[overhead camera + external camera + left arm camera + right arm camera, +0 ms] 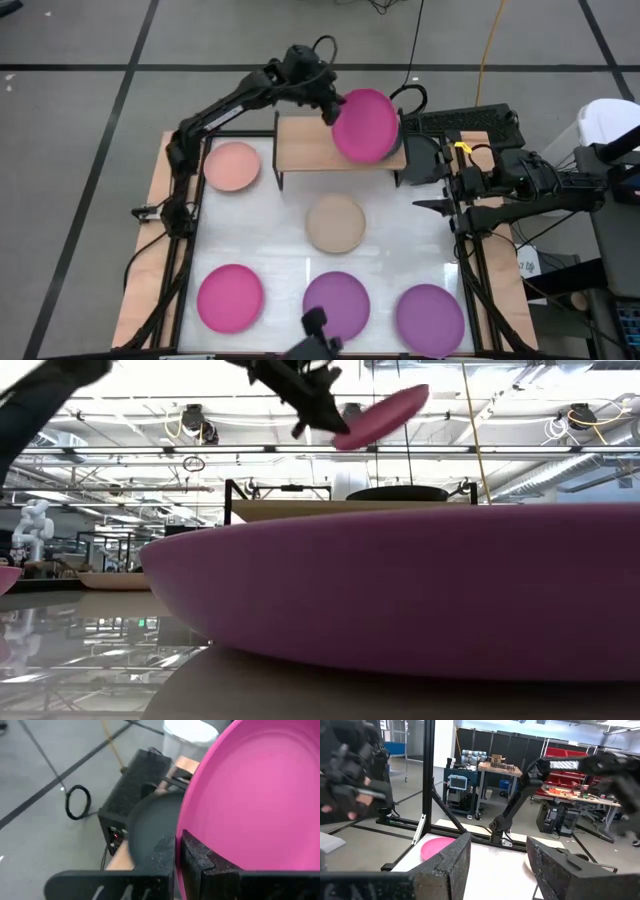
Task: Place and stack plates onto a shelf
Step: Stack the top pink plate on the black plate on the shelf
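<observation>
1. High view: the left gripper (335, 110) is clamped on the rim of a round, shallow, matte magenta plate (366, 125), holding it tilted over the right end of the small shelf with a light wooden top board and thin black legs (305, 148). A dark grey plate (400, 146) peeps out beneath the magenta one on that end. On the white worktop (280, 215) lie a pale pink plate (232, 165), a beige plate (335, 223), a second magenta plate (231, 297) and two purple plates (337, 303) (430, 315). The right gripper (430, 206) waits at the worktop's right edge, well apart from the plates.

2. Low view: the held plate hangs tilted, clearly above the dark grey plate on the shelf, not touching it. A purple plate fills the foreground.

3. Left wrist view: the two dark fingers (197, 862) pinch the held plate's rim, one on each face. The dark grey plate lies beyond and below.

4. Right wrist view: the right gripper's fingers (450, 865) stand wide apart and hold nothing.

5. Handling, as a judgement: the plate looks stiff and light, yet a rim pinch leaves it free to swing or slip on the matte surface. The rim is the only practical hold; it should be levelled and centred over the dark grey plate before release.
</observation>
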